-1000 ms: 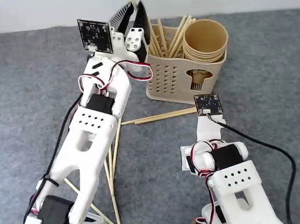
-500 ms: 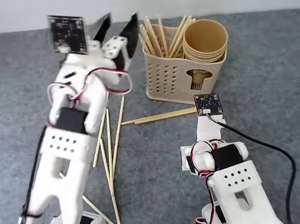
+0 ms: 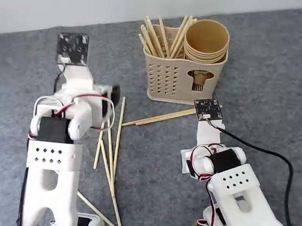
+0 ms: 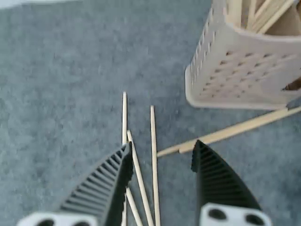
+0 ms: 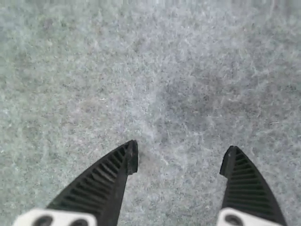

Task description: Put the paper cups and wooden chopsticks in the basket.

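Sticks [image 3: 110, 147] loose on carpet [image 3: 274, 82], both arms empty-handed

Basket [image 3: 180, 82] stands far centre, with cups [image 3: 206, 39] stacked in its right part and a bundle [image 3: 158, 36] of chopsticks upright in its left. The loose sticks fan out to its left. Their near ends are partly hidden under the left arm [image 3: 53, 168], so the count is unclear. One pair [image 3: 164, 116] lies crosswise just near the basket. Left gripper [image 4: 162, 155] hangs over the fan, fingers spread, holding nothing. Right gripper [image 5: 181, 157], fingers also apart, is over bare carpet.
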Robot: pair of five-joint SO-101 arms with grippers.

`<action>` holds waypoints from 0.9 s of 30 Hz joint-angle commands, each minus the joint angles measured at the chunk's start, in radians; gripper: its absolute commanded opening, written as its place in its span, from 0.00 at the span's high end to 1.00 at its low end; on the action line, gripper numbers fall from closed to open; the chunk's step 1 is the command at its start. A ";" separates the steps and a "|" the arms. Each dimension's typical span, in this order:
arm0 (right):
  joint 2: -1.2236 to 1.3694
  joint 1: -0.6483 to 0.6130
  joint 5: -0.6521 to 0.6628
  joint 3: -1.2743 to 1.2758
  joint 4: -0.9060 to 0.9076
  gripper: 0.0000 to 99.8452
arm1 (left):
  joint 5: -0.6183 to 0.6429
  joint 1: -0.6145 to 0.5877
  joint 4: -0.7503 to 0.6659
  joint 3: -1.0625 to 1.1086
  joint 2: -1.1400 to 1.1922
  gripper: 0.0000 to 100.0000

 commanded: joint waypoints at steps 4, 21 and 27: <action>-0.018 -0.002 -0.008 -0.008 -0.013 0.70 | -0.048 0.000 -0.037 0.202 -0.038 0.80; -0.018 -0.002 -0.009 -0.005 -0.002 0.70 | -0.084 -0.015 0.011 0.403 -0.038 0.80; -0.018 -0.002 -0.009 -0.005 -0.002 0.70 | -0.087 -0.101 0.015 0.415 -0.002 0.80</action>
